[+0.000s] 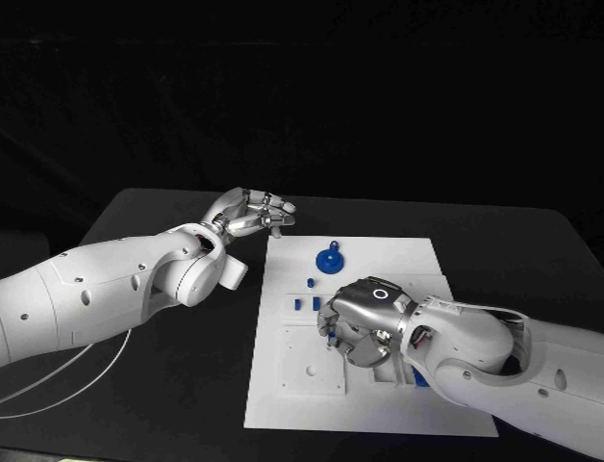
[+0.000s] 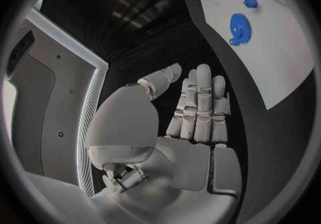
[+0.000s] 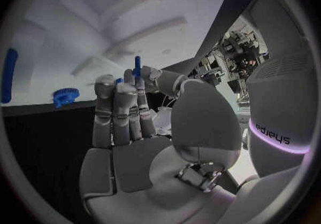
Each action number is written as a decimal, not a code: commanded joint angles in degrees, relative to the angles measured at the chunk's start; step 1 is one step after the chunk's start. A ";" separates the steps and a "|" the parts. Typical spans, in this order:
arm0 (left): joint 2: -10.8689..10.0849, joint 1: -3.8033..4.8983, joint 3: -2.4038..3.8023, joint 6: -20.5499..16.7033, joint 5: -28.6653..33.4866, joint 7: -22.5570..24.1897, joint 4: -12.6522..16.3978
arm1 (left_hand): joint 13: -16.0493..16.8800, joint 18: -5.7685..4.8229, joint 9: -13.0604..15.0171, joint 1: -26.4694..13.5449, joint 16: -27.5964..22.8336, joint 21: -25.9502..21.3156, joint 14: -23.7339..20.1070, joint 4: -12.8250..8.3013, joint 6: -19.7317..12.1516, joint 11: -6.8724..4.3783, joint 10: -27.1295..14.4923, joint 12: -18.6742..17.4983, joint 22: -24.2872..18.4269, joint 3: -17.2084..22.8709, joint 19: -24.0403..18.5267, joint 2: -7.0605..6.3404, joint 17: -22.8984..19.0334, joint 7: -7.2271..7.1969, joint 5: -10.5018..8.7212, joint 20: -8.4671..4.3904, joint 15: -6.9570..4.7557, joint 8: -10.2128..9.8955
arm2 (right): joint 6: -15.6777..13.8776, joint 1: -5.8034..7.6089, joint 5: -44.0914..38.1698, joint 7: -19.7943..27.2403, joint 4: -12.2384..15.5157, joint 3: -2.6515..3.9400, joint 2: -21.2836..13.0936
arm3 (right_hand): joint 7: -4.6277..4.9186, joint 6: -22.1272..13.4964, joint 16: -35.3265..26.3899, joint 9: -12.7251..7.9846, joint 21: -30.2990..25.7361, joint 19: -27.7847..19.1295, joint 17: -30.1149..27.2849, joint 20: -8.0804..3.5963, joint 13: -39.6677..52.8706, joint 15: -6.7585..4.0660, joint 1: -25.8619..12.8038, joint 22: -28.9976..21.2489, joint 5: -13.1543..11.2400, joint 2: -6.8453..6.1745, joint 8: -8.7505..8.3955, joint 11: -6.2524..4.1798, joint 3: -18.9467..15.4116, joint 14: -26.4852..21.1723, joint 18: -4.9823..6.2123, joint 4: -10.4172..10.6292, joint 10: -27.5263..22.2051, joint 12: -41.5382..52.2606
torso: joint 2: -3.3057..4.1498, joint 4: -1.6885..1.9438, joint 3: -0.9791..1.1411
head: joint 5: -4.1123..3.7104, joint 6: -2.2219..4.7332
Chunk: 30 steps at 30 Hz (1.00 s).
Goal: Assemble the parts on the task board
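right hand (image 3: pixel 127 122) pinches a slim blue plastic peg (image 3: pixel 137 66) at its fingertips, long axis pointing toward the white task board (image 1: pixel 371 404) close beneath; left hand (image 1: pixel 254 212) off-board, fingers loosely apart, empty.

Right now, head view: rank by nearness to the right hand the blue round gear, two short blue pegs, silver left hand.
1. Two short blue pegs, beside the right hand.
2. Blue round gear, beyond them.
3. Silver left hand, farthest, up and left.
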 commanded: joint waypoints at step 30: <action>0.20 0.00 0.04 0.02 0.38 0.17 0.20 | 0.06 -0.07 -0.15 -0.40 -0.41 -0.34 0.60 -0.17 -0.53 0.07 -0.24 -0.34 0.12 -0.15 0.57 0.35 0.22 0.13 -0.06 -2.18 0.01 0.33 | 1.57 -0.70 -3.08 -0.67 -0.76 -0.45 0.73 | 0.00 0.19 0.34 0.08 0.38 -0.05 -0.19 -0.22 0.21 -0.71 0.10 0.99 0.32 0.37 0.03 -0.33 -0.45 -1.04 2.22 -0.20 2.30 -0.26 | -0.02 0.06 -0.06 | 0.10 -0.54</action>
